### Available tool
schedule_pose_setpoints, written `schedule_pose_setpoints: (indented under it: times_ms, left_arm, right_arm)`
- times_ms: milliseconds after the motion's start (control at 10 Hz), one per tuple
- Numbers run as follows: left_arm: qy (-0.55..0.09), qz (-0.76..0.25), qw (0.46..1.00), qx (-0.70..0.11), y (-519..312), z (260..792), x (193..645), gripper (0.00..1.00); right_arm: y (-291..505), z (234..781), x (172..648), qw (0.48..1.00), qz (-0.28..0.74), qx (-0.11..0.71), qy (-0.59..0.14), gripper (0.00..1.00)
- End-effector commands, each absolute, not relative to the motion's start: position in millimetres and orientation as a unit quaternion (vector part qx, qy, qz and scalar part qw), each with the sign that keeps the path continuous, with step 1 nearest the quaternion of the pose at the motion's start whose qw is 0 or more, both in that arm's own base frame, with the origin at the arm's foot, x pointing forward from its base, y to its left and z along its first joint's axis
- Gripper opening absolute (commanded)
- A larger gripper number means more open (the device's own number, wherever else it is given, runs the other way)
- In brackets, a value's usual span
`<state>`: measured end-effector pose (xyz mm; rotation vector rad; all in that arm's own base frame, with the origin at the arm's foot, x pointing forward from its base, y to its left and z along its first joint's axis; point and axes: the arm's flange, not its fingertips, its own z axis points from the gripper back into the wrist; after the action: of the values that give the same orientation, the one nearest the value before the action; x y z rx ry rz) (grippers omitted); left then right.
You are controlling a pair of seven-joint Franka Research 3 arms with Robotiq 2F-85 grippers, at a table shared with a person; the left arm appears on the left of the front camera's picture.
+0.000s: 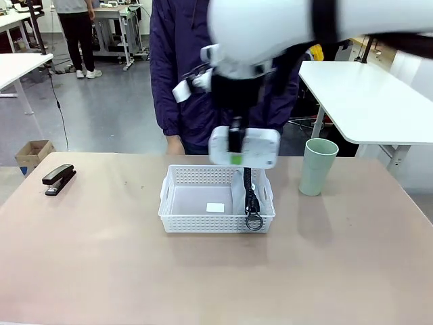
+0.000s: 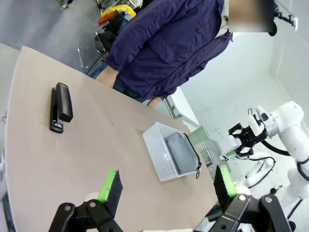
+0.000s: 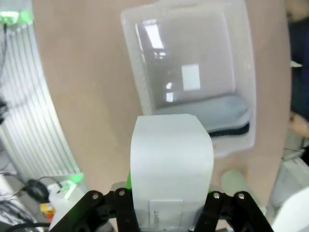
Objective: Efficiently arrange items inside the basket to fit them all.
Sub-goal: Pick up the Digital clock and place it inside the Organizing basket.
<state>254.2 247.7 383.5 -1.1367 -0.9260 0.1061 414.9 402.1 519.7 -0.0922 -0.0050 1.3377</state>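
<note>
- Two grippers to report. Your right gripper [image 1: 237, 157] is clamped on the white box [image 1: 260, 147], with its jaws against the box's sides. In the right wrist view the box [image 3: 171, 159] covers most of that gripper's [image 3: 171, 205] fingers.
- Your left gripper [image 2: 167, 186] has its jaws wide apart, with nothing between the green pads [image 2: 110, 186]. The picture's bottom edge cuts off its base.
- The box hangs above the rim of the basket [image 1: 203, 218], over the far right part.
- The grey pouch [image 2: 181, 153] lies inside the basket [image 2: 157, 152], along its right wall.
- In the front view the box and the lattice wall hide part of the pouch's body. You can see the black strap [image 1: 247, 193] and the metal ring [image 1: 254, 221], which hangs over the front wall.
- A white label [image 1: 215, 207] shows on the basket floor.
- The stapler [image 1: 59, 178] lies on the table [image 1: 101, 271], well to the left of the basket.
- The cup [image 1: 318, 166] stands upright to the right of the basket, apart from it.
- A person [image 1: 183, 68] stands at the far edge, partly hidden by your right arm.
- A pale blurred shape [image 3: 236, 181] sits beside the box in the right wrist view. It is the cup.
</note>
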Motion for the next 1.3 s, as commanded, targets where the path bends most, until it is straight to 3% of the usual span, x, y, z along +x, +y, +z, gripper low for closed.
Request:
schedule_pose_setpoints:
  times_ms: [0, 400, 600, 1200]
  left_arm:
    - [-0.436, 0.042, 0.733, -0.52, 245.5, 384.6, 253.1, 1.0]
    - [-0.436, 0.042, 0.733, -0.52, 245.5, 384.6, 253.1, 1.0]
    - [-0.436, 0.042, 0.733, -0.52, 245.5, 384.6, 253.1, 1.0]
    - [-0.436, 0.042, 0.733, -0.52, 245.5, 384.6, 253.1, 1.0]
  right_arm:
    - [445.8, 505.5, 430.5, 0.784, 0.617, -0.073, 0.01, 0.51]
    - [458.6, 412.7, 469.9, 0.737, 0.675, 0.013, 0.03, 0.51]
    - [454.4, 378.6, 482.0, 0.735, 0.676, 0.0, 0.052, 0.51]
    - [443.2, 341.7, 497.3, 0.744, 0.661, 0.002, 0.1, 0.51]
